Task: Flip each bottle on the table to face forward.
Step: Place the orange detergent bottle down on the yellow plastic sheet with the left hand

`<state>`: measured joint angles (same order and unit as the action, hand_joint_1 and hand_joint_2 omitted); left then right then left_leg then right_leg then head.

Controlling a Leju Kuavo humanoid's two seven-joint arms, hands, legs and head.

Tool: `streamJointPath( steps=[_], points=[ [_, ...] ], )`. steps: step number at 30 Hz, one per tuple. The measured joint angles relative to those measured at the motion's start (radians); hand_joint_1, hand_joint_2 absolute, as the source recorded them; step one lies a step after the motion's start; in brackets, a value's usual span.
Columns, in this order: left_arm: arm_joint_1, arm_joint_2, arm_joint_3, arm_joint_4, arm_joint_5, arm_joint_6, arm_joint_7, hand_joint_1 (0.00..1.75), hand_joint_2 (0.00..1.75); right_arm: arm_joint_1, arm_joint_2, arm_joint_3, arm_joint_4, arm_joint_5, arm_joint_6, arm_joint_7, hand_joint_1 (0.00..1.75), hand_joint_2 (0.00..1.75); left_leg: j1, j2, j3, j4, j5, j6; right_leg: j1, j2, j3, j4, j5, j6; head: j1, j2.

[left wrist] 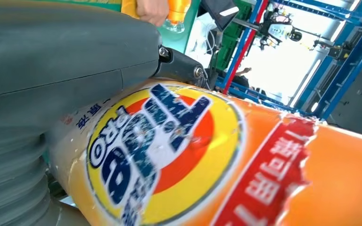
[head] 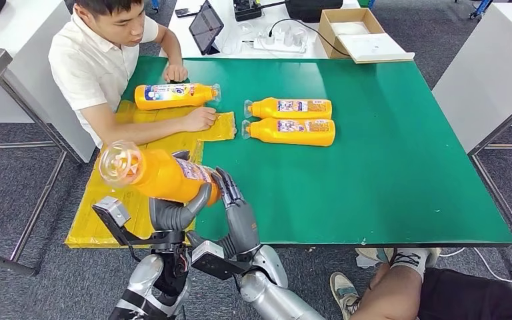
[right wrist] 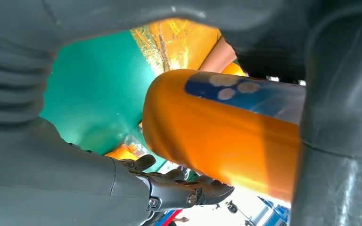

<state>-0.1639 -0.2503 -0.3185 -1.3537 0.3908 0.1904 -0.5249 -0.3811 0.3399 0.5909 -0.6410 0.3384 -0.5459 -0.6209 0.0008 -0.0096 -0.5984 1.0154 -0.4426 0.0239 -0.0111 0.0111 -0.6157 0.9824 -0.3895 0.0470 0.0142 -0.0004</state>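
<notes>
An orange detergent bottle (head: 160, 175) is lifted over the table's front left corner, lying sideways with its clear cap (head: 117, 162) pointing left. My left hand (head: 190, 207) grips its body from below, and the thumb (left wrist: 52, 70) lies beside the round blue, red and yellow label (left wrist: 160, 150). My right hand (head: 230, 193) is open beside the bottle's base end (right wrist: 217, 136), not gripping it. Three more orange bottles lie on the table: one (head: 173, 95) by the person and two (head: 290, 108) (head: 292, 131) side by side at the middle.
A person in a white shirt (head: 97, 63) sits at the table's left side with one hand (head: 201, 119) on a yellow sheet (head: 140, 137). The green table (head: 387, 173) has open room on its right half. A cardboard box (head: 350, 27) and a tablet (head: 205, 27) stand behind.
</notes>
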Motion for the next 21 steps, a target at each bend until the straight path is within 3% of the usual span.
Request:
streamJointPath(
  steps=[5,9,13,16,21],
  points=[
    [-0.013,-0.004,0.007,0.002,-0.026,0.051,0.002,1.75,1.75,0.003,-0.002,0.007,0.004,0.0,-0.008,-0.009,0.0,0.0,0.0,0.0,0.0,0.0,0.0,0.0,0.0,0.0,0.0,0.0,0.0,0.0,0.0,0.0],
    [-0.058,0.005,0.021,0.051,-0.139,0.183,-0.004,1.75,1.75,0.025,-0.014,0.013,-0.019,-0.001,-0.049,-0.034,0.0,0.0,0.0,0.0,0.0,0.0,0.0,0.0,0.0,0.0,0.0,0.0,0.0,0.0,0.0,0.0],
    [-0.12,0.039,0.035,0.141,-0.404,0.351,-0.021,1.75,1.75,0.063,-0.032,0.017,-0.091,0.002,-0.074,-0.04,0.0,0.0,0.0,0.0,0.0,0.0,0.0,0.0,0.0,0.0,0.0,0.0,0.0,0.0,0.0,0.0],
    [-0.167,0.07,0.042,0.219,-0.696,0.471,0.035,1.75,1.75,0.098,-0.046,0.016,-0.152,0.009,-0.078,-0.04,0.0,0.0,0.0,-0.001,0.0,0.0,0.001,-0.001,0.0,0.0,0.0,0.0,0.0,0.0,0.0,0.0],
    [-0.244,0.111,0.08,0.359,-1.031,0.499,0.163,1.75,1.75,0.164,-0.069,-0.001,-0.257,0.014,-0.087,-0.038,0.0,0.0,0.0,0.0,0.0,0.0,0.001,-0.001,0.0,0.0,0.0,0.0,0.0,0.0,0.0,0.0]
  ],
)
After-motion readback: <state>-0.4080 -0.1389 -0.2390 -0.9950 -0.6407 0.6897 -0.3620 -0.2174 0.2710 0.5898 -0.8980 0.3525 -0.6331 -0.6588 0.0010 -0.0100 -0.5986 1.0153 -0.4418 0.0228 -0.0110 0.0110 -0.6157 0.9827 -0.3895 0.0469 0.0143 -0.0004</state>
